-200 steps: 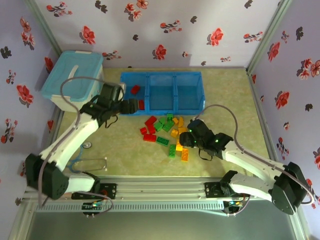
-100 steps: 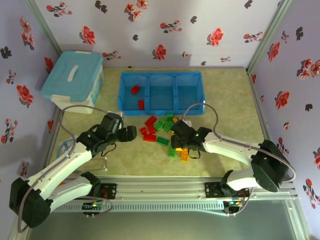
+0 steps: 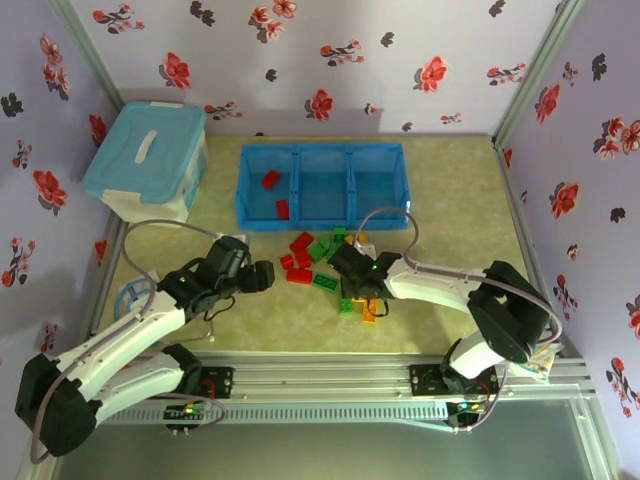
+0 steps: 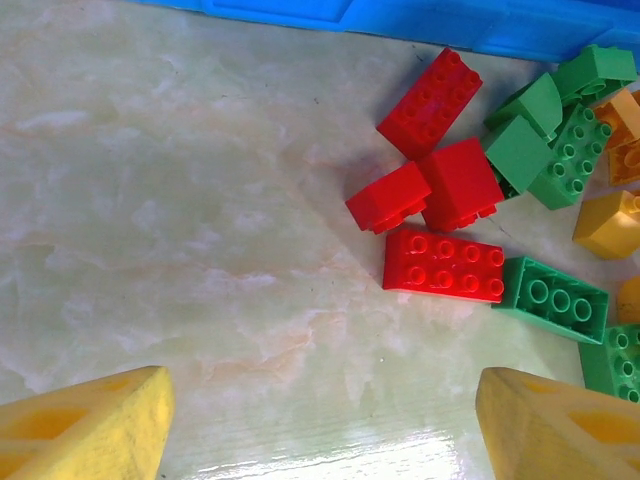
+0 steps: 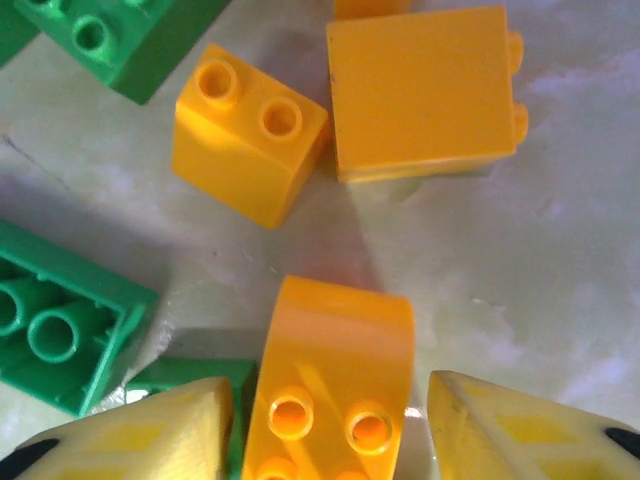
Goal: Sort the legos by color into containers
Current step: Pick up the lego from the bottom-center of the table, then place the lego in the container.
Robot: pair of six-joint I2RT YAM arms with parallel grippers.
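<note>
The legos [image 3: 325, 262] are small, hard plastic bricks. They look light, rigid and smooth-sided, so one pinched on a corner or a curved face would probably skid or twist out. Two flat opposite walls make the safest hold.

Most lie in a loose heap on the tabletop [image 3: 450, 200] at mid-frame of the top view, just below the blue containers [image 3: 322, 149]. Two red bricks [image 3: 270, 179] sit in the leftmost compartment.

The right arm reaches in low from the lower right with its elbow folded, and the right pincer [image 3: 350, 272] is down on the orange side of the heap. In its wrist view the fingers [image 5: 140, 435] are released and stand astride a rounded orange brick [image 5: 335, 330]. A narrow gap shows on each side, so nothing is gripped yet. A green brick [image 5: 60, 330] lies close to the left-hand finger and may get nudged as the fingers close.

The left arm bends in from the lower left, and the left pincer [image 3: 258, 277] sits just left of the heap. In its wrist view it is spread wide over bare tabletop and holds nothing. A flat red brick [image 4: 443, 263] lies at the right of that frame.
</note>
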